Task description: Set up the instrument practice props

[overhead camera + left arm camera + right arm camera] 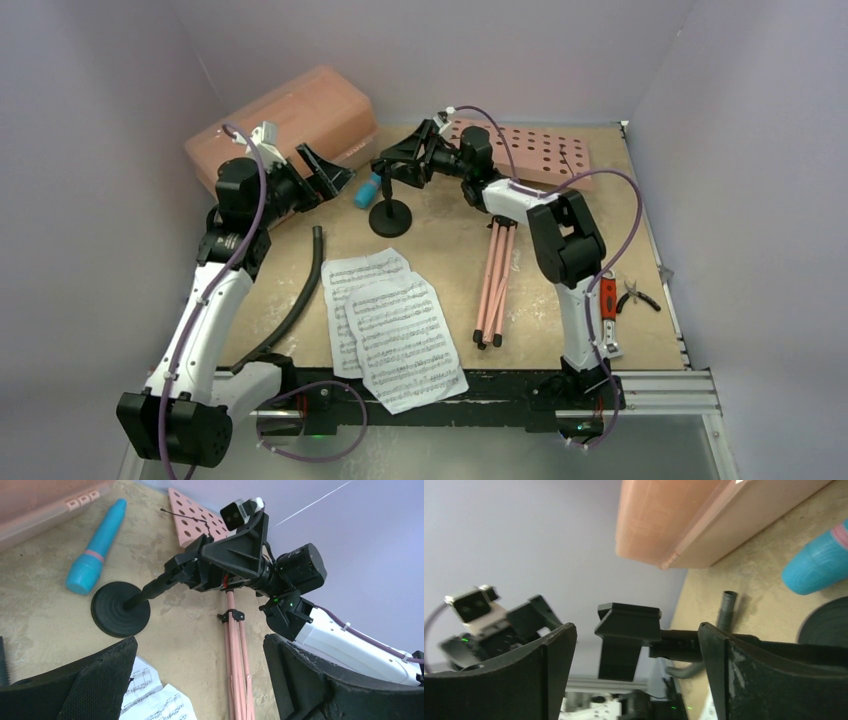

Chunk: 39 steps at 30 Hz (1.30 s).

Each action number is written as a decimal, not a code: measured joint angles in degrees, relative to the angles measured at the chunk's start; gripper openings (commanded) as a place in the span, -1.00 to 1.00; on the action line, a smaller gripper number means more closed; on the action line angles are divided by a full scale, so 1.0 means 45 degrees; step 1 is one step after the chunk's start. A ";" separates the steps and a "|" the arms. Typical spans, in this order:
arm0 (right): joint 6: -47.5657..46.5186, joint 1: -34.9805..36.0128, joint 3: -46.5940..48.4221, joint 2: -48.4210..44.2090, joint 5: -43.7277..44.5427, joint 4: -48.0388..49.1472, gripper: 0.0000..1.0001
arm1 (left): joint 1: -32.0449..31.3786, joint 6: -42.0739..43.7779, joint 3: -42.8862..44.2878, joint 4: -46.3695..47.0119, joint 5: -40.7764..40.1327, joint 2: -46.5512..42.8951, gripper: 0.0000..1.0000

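Mic stand (390, 213): small and black, upright on its round base at the far middle of the table (445, 262), with its clip head (628, 632) between the right pincer's fingers.
Right gripper (636, 629): jaws spread. A gap shows between the clip head and one finger. The pole passes behind the other finger, so contact there cannot be told.
Hard to see: in the top view the right wrist covers the stand's top. In the right wrist view the round base and the cyan toy microphone (367, 190) are cut off at the edge.
Right arm: rises from the near right, elbow folded high, forearm reaching back and left, wrist rolled sideways.
Left gripper (200, 641): jaws wide apart with nothing between them, just beside the microphone.
Left arm: stretched forward along the left side, its wrist in front of the pink case (290, 120).
Microphone: lying flat, just left of the stand's base.
Music stand (530, 152): perforated panel flat at the far right, tripod legs (495, 280) folded together and lying toward the near edge.
Sheet-music pages (400, 335): two, overlapping, near centre, with one corner over the table's near edge.
Black hose (300, 295): curved, left of the pages.
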 measured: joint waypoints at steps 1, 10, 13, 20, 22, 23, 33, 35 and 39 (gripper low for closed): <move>-0.0146 -0.0005 0.0000 -0.0068 -0.0015 -0.0277 0.96 | 0.0000 0.0029 0.0136 -0.0015 -0.0019 0.0019 0.92; -0.3492 -0.0321 0.0000 -0.2103 0.0748 -0.4775 0.96 | 0.0000 0.0364 0.1088 -0.0486 -0.0427 0.0087 0.92; -0.4988 -0.0636 0.0078 -0.3201 0.1506 -0.6688 0.96 | 0.0000 0.0359 0.1331 -0.0510 -0.0495 0.0155 0.92; -0.8296 -0.1239 -0.0175 -0.5629 0.3662 -1.0647 0.96 | -0.0049 -0.0112 0.1423 -0.0461 -0.0393 0.0534 0.88; -0.8995 -0.1413 -0.0583 -0.6280 0.4133 -1.1404 0.96 | -0.0223 -0.0408 0.1423 -0.0413 -0.0355 0.0724 0.88; -0.9345 -0.1472 -0.0840 -0.6625 0.4459 -1.1832 0.96 | -0.0398 -0.0554 0.1423 -0.0374 -0.0359 0.0806 0.87; -1.1147 -0.2545 -0.3361 -0.8131 0.6795 -1.4566 0.96 | -0.3677 -0.1617 0.1637 0.0408 -0.0763 0.2181 0.85; -1.1234 -0.2919 -0.3769 -0.8218 0.6883 -1.4736 0.96 | -0.4556 -0.1613 0.1928 0.0393 -0.1020 0.2642 0.84; -1.1254 -0.3672 -0.4561 -0.8451 0.6868 -1.4960 0.96 | -0.6285 -0.1496 0.2574 0.0374 -0.1545 0.3497 0.83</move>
